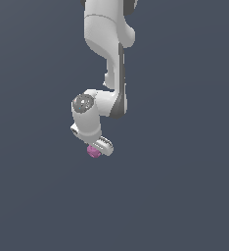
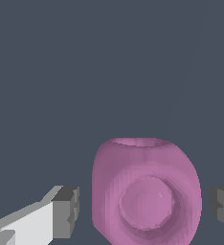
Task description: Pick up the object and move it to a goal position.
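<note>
A pink ball (image 2: 146, 191) sits between the hand's (image 2: 142, 210) open fingers (image 2: 66, 213), gaps on both sides. Not gripped yet; grasp, lift and carry all remain.

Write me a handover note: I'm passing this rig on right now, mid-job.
Gripper: open, its fingers on either side of the pink ball, with gaps visible on both sides in the wrist view.
Ball: directly under the gripper in the exterior view; whether it rests on the floor cannot be told.
Done: approach and alignment.
Left: close on the ball, lift, carry to the goal. No goal marker shows in either view.
</note>
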Tool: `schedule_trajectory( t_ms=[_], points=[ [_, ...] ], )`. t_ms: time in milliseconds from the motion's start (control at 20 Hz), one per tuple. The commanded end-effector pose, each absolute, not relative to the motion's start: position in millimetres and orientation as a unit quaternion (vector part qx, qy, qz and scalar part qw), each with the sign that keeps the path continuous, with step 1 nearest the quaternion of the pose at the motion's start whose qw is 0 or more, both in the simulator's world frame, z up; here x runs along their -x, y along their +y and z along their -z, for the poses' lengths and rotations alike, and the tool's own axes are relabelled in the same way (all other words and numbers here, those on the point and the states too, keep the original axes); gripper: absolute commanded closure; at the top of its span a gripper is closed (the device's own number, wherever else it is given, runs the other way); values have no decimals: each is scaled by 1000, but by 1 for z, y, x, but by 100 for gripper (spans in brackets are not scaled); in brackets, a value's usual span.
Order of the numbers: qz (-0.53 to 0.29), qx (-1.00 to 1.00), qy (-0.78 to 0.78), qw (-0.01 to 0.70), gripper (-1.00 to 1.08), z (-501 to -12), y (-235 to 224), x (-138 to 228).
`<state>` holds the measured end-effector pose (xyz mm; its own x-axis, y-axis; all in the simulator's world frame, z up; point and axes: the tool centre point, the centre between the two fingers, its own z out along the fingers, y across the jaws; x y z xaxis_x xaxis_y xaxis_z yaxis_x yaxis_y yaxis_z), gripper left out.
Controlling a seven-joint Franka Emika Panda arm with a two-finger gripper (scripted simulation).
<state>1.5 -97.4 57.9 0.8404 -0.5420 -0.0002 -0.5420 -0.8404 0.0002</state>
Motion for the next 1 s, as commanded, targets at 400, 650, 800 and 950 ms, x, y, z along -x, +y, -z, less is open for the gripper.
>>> schedule_trajectory(
  t_ms=[400,650,800,950],
  points=[
    [0,-959,-283,0,108,-39,-98,-2],
    [0,-959,-283,0,108,-39,-98,-2],
    [-1,-959,-283,0,108,-40,-98,-3],
    [-1,-959,-283,0,108,-41,-100,-4]
  ],
)
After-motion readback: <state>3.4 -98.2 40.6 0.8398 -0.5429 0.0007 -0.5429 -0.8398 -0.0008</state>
